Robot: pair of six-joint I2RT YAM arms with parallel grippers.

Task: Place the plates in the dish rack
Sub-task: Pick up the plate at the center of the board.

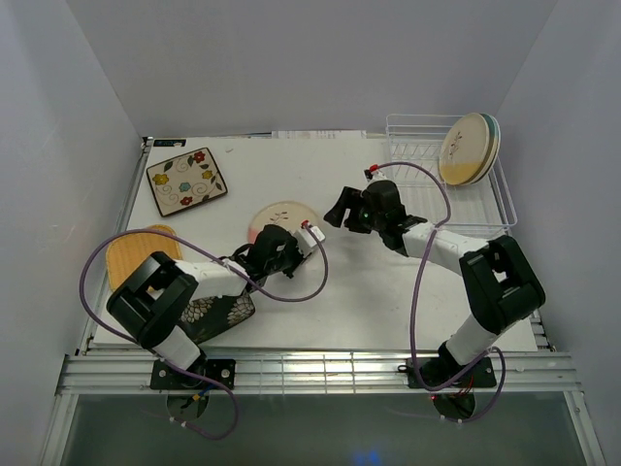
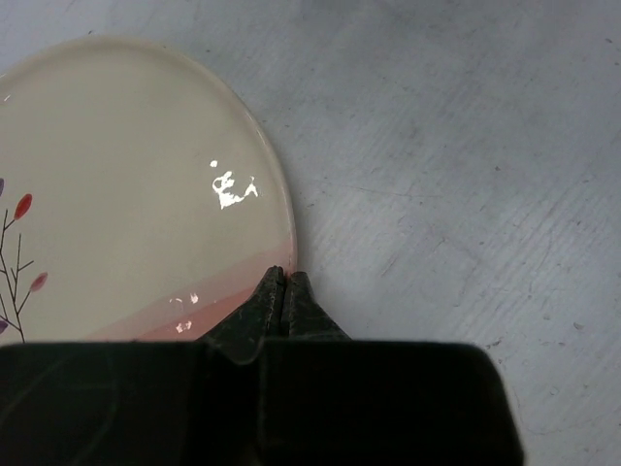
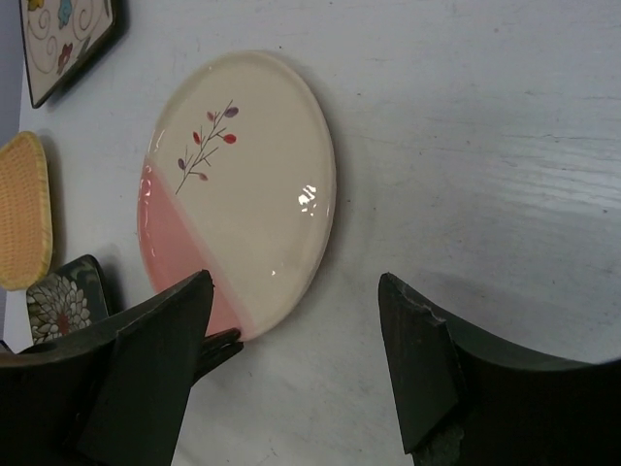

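Note:
A round cream plate with a pink half point(image 1: 284, 216) point(image 2: 126, 175) point(image 3: 252, 165) lies on the white table. My left gripper point(image 1: 283, 233) point(image 2: 284, 274) is shut, its tips against the pink rim at the plate's near edge. My right gripper point(image 1: 340, 212) point(image 3: 294, 286) hangs open just right of that plate, nothing between its fingers. The white wire dish rack point(image 1: 415, 146) stands at the far right with round plates point(image 1: 469, 148) upright in its right end. A flowered square plate point(image 1: 186, 182) point(image 3: 68, 34), an orange-yellow plate point(image 1: 131, 254) point(image 3: 21, 209) and a black floral plate point(image 1: 218, 313) point(image 3: 58, 311) lie at the left.
The black floral plate is partly hidden under my left arm. Purple cables loop off both arms over the table. Grey walls close in the table on the left, back and right.

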